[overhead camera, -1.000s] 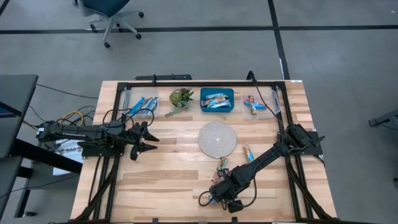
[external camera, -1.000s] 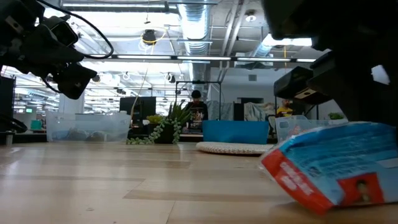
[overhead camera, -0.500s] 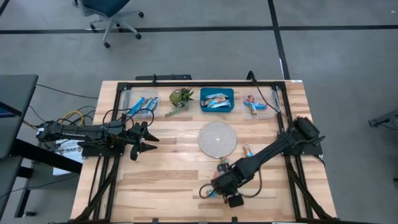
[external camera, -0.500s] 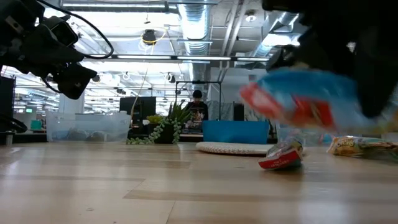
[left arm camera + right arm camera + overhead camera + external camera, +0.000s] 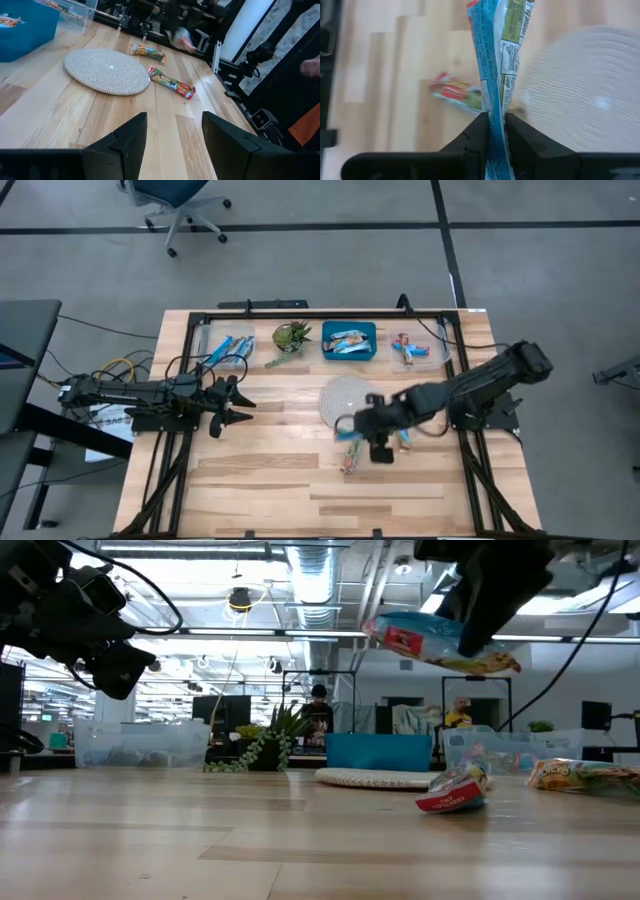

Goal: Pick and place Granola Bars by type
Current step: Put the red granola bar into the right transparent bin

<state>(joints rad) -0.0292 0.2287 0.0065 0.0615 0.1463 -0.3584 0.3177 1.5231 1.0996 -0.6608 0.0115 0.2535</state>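
My right gripper [image 5: 362, 426] hovers over the near edge of the round woven mat [image 5: 350, 402], shut on a blue granola bar with a red end [image 5: 440, 640], which is well above the table. Two more bars lie flat on the wood near the mat: one [image 5: 348, 460] nearer me, one [image 5: 403, 438] under the right arm. The left wrist view shows those two bars [image 5: 172, 82] [image 5: 145, 50] beside the mat [image 5: 107, 70]. My left gripper [image 5: 238, 406] waits open at the table's left, above the wood, touching nothing. My right gripper pinches the blue bar between its two fingers [image 5: 479, 131], edge-on, at a spot [image 5: 492, 102] near one end of the wrapper. The rest of the bar juts out past the fingertips. In the low view the bar is lifted clear and lies roughly level below the gripper [image 5: 480, 600].
Along the far edge stand a clear bin with blue bars [image 5: 225, 347], a small green plant [image 5: 292, 337], a blue bin with bars [image 5: 349, 340] and a clear bin with orange-red bars [image 5: 415, 350]. Bare wood lies between the two arms and along the near edge.
My right gripper has risen from the table near the near edge and swung toward the far edge, to above the mat's near rim. The blue bar, which lay on the wood, has gone up with it and now hangs clear.
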